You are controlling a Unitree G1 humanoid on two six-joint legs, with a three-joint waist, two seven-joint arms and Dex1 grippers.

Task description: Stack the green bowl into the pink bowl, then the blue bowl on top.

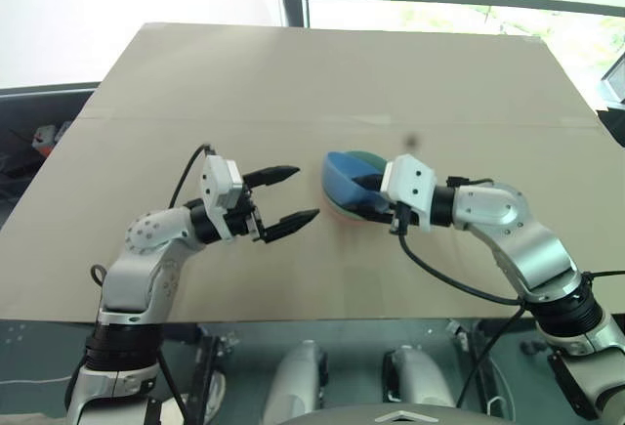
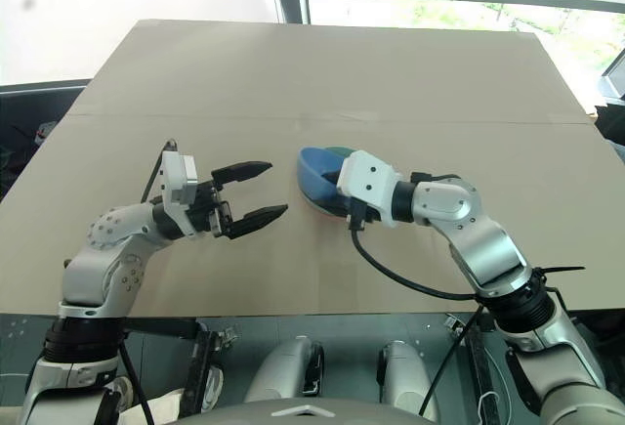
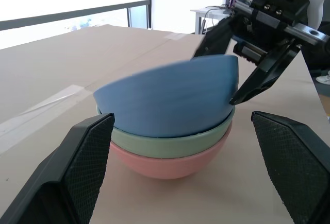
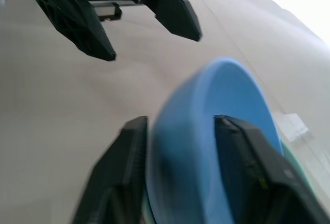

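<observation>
Nearest the head camera, L to R: left gripper [image 1: 278,196], two black fingers spread wide, nothing between them, hovering above the tan cardboard-covered table [image 1: 293,73] just beside the bowl stack, pointing at it. Next the stack itself, mid-table, w/ the right gripper [image 1: 363,191] reaching in from the right side.

Right gripper's fingers straddle the rim of the small round sky-blue plastic bowl [image 3: 170,100], one finger inside, one outside. Jaws look partly parted; can't tell whether the rim is pinched or already let go. Blue bowl sits tilted, the edge at the gripper raised, the opposite edge down in the bowl below.

Step in hand, by my read: seating blue bowl on top, last part of the task. To do it well: let the raised edge down so the bowl drops level into the nest, open fully before pulling away, withdraw along the finger line so the inner finger doesn't hook the rim and drag the stack. Left gripper is close enough to steady the stack if needed.

Containers: small round salmon-pink plastic bowl [image 3: 165,165] at bottom on the table, small round pale mint-green plastic bowl [image 3: 170,141] nested in it, blue bowl partly in the green. No contents visible in blue bowl.
</observation>
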